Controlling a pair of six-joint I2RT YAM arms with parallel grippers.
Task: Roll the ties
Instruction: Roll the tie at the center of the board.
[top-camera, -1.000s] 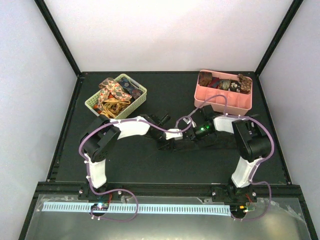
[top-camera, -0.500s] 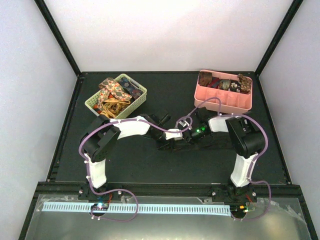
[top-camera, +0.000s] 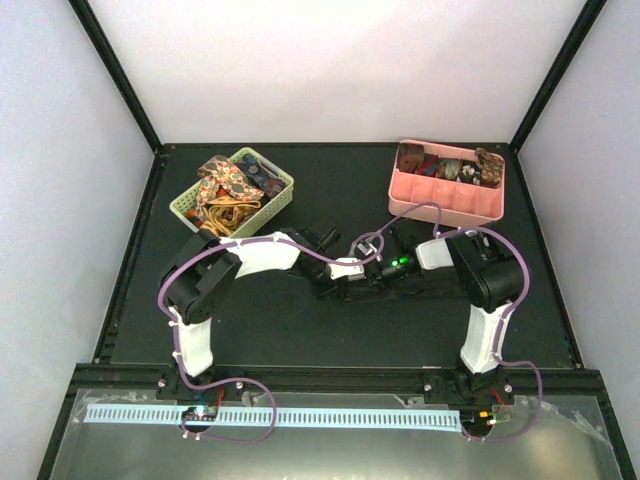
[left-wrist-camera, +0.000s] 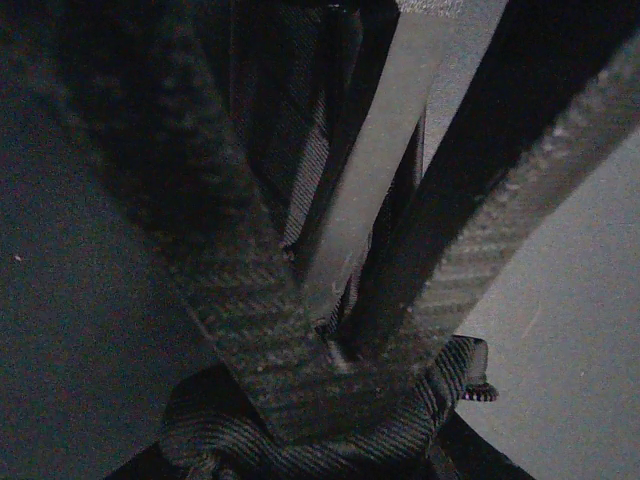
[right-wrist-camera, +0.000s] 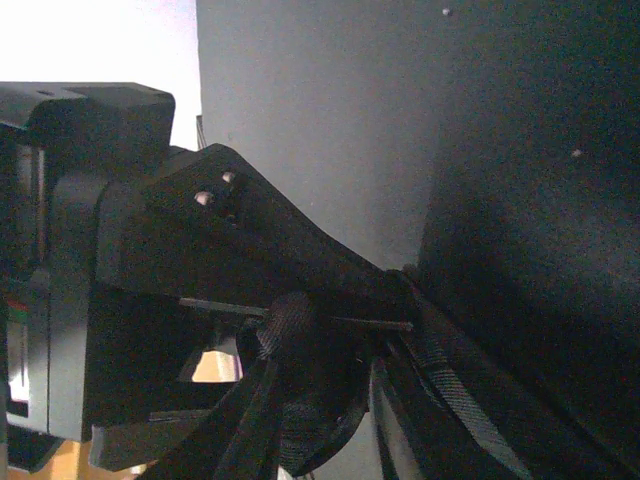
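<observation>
Centrally, the left end effector (left-wrist-camera: 335, 385) clamps a dark tie (left-wrist-camera: 300, 445) (right end effector (top-camera: 372, 277): cannot tell).

No legible writing in any view

No text, label, brand, number or sign could be read anywhere on or around the black table (top-camera: 300, 335). The green basket (top-camera: 283, 196) at its far left and the pink bin (top-camera: 445, 209) at its far right bore no readable markings. Both wrist views, close above the table, did not show any lettering.
</observation>
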